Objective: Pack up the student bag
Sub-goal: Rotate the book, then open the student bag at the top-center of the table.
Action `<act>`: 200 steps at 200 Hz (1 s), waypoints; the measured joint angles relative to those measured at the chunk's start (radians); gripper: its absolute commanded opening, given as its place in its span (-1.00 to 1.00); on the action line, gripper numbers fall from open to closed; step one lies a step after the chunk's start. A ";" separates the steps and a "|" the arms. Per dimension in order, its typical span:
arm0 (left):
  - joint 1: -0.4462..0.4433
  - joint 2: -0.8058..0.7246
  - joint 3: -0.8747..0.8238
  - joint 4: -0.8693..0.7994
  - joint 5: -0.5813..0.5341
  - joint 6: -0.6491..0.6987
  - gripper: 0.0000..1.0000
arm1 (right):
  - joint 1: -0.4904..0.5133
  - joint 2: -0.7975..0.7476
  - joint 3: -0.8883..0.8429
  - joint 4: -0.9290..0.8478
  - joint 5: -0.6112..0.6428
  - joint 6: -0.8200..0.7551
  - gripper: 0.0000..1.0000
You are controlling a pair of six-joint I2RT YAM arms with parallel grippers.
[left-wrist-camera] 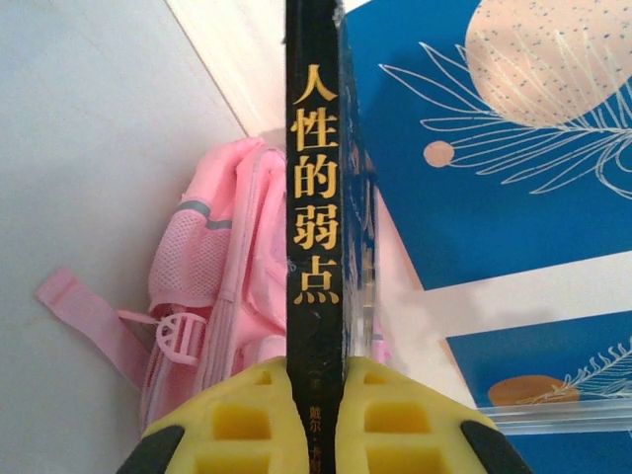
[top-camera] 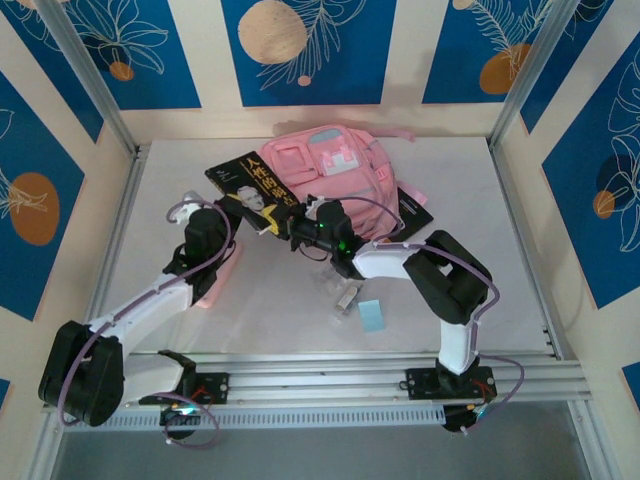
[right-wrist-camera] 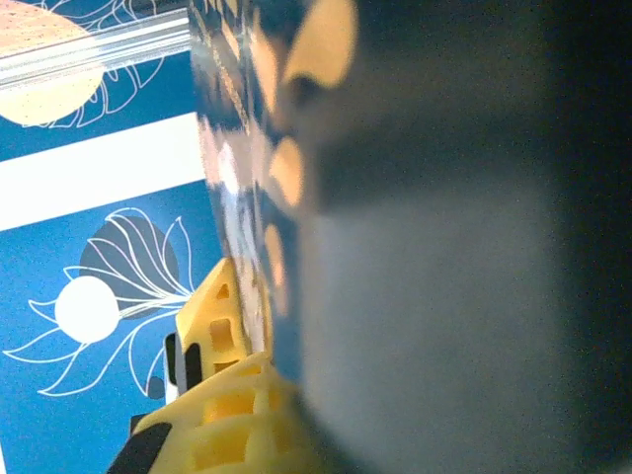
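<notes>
The student bag (top-camera: 335,160) lies at the back of the white table; it is a pink backpack with its front pockets facing up. In the left wrist view the student bag (left-wrist-camera: 222,267) lies behind the book. A black book (top-camera: 252,183) with gold Chinese lettering hangs tilted just in front of the bag. My left gripper (left-wrist-camera: 318,370) is shut on the lower end of the book's spine (left-wrist-camera: 316,197), and in the top view it (top-camera: 237,203) comes in from the left. My right gripper (top-camera: 277,226) meets the book's near corner. In the right wrist view my right gripper (right-wrist-camera: 242,326) is shut on the edge of the book (right-wrist-camera: 444,296).
A flat pink pouch (top-camera: 215,285) lies under the left arm. A pale blue card (top-camera: 371,315) and small clear items (top-camera: 345,295) lie near the table's middle front. A dark flat item (top-camera: 415,210) pokes out at the bag's right. Metal frame posts stand at the back corners.
</notes>
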 measured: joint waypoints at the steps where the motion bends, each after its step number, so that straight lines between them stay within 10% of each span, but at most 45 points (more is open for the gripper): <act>1: 0.000 0.000 0.000 -0.001 0.001 -0.002 -0.28 | 0.000 0.000 0.000 0.000 0.000 0.000 -1.00; 26: -0.008 -0.013 0.001 -0.021 0.073 0.046 0.45 | -0.034 -0.034 0.000 -0.058 -0.025 -0.048 -1.00; 123: -0.102 0.314 0.424 -0.347 0.488 0.677 0.50 | -0.527 -0.350 0.077 -0.854 -0.243 -0.653 -1.00; 200: -0.172 0.777 0.930 -0.724 0.520 1.188 0.58 | -0.873 -0.534 0.031 -1.235 -0.343 -0.935 -1.00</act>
